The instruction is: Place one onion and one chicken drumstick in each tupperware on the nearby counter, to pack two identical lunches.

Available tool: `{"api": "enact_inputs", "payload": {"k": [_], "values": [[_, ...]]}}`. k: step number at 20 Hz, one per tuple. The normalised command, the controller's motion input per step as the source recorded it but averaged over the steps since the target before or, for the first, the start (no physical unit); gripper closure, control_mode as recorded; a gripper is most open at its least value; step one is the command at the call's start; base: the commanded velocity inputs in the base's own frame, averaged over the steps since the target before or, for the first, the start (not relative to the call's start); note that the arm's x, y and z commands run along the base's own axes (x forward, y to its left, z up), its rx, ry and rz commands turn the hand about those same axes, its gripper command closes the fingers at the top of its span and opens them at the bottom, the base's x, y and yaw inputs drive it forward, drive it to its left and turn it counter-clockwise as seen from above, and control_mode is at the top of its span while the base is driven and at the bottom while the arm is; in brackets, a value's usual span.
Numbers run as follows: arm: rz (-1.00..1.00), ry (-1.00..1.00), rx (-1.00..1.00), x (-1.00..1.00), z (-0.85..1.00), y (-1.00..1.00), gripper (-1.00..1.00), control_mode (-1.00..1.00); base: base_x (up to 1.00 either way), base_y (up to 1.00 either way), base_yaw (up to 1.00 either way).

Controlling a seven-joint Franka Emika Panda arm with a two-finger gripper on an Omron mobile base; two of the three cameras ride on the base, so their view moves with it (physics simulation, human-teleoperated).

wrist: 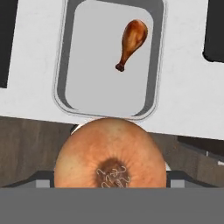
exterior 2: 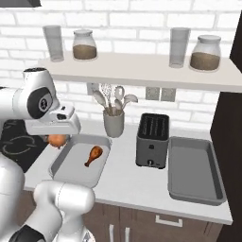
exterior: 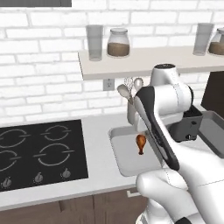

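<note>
My gripper (wrist: 109, 186) pinches an onion (wrist: 111, 153); upper-frame tupperware (wrist: 65, 94) holds one drumstick (wrist: 131, 41); the second tray (exterior 2: 194, 172) sits empty.

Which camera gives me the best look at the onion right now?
The hand view: the onion looms large between the gripper's jaws, above the tray's near edge. The right base view shows just an orange sliver under the hand; in the left base view the arm hides it.
</note>
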Motion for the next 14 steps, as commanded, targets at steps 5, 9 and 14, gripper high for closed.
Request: {"api": "enact_inputs", "payload": {"k": [5, 9, 14], "values": [[0.0, 0.12, 0.14, 0.85, -1.0, 0.0, 1.0, -1.0, 0.0, 0.0, 0.0], [0.0, 0.04, 0.06, 0.98, -1.0, 0.09, 1.0, -1.0, 0.0, 0.0, 0.0], [0.0, 0.05, 0.01, 0.93, -0.96, 0.1, 1.0, -1.0, 0.0, 0.0, 0.0]]}}
